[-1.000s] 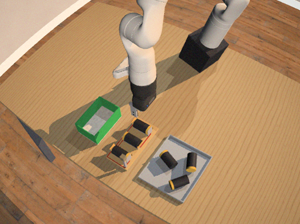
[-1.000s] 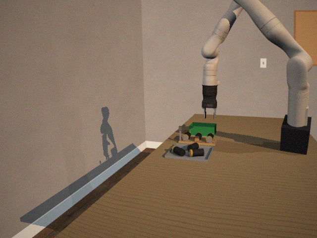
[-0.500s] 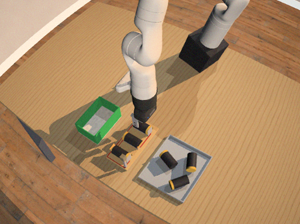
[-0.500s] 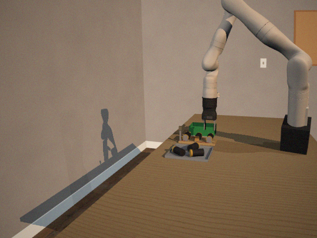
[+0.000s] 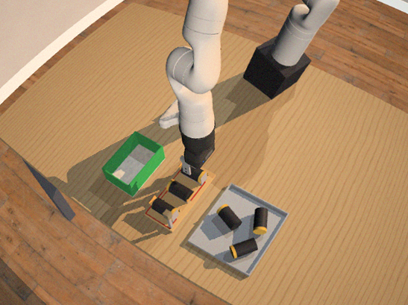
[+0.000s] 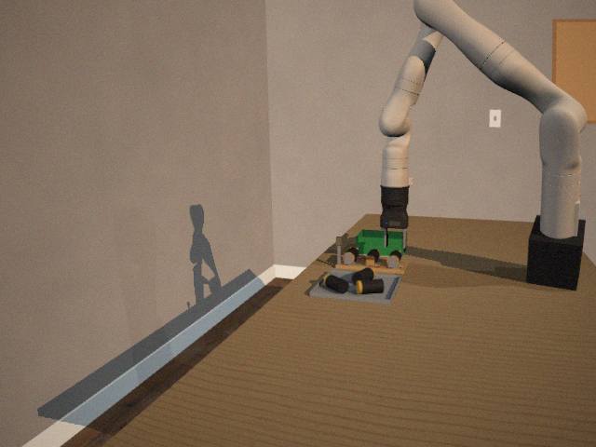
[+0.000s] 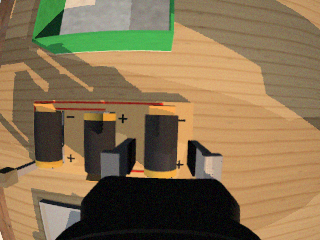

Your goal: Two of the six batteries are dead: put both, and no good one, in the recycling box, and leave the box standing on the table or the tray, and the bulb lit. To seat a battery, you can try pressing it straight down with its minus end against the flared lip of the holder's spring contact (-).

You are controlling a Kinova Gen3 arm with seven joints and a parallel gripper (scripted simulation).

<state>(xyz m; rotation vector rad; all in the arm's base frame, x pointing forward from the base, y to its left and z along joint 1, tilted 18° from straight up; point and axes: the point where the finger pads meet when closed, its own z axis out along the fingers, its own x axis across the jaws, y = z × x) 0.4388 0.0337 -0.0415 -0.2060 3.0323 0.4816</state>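
Observation:
My gripper (image 5: 193, 170) (image 6: 395, 238) (image 7: 161, 151) is open, its fingers on either side of the end battery (image 5: 192, 175) (image 7: 161, 132) in the holder (image 5: 210, 176) (image 7: 187, 112), not closed on it. The middle battery (image 5: 180, 190) (image 7: 99, 142) and the far-end battery (image 5: 162, 205) (image 7: 48, 137) also lie in the holder. In the wrist view each yellow-banded end is by a + mark. Three loose batteries (image 5: 229, 217) (image 5: 260, 219) (image 5: 244, 248) lie on the grey tray (image 5: 212, 242) (image 6: 351, 296). The green box (image 5: 148, 174) (image 7: 110, 42) stands upright with no battery visible inside. I cannot tell whether the bulb is lit.
A grey post (image 5: 169, 219) (image 6: 338, 252) rises at the holder's far end, beside the far-end battery. A dark upright panel (image 5: 52, 192) stands by the table edge past the box. The arm's black base (image 5: 275, 69) (image 6: 553, 257) stands on the table.

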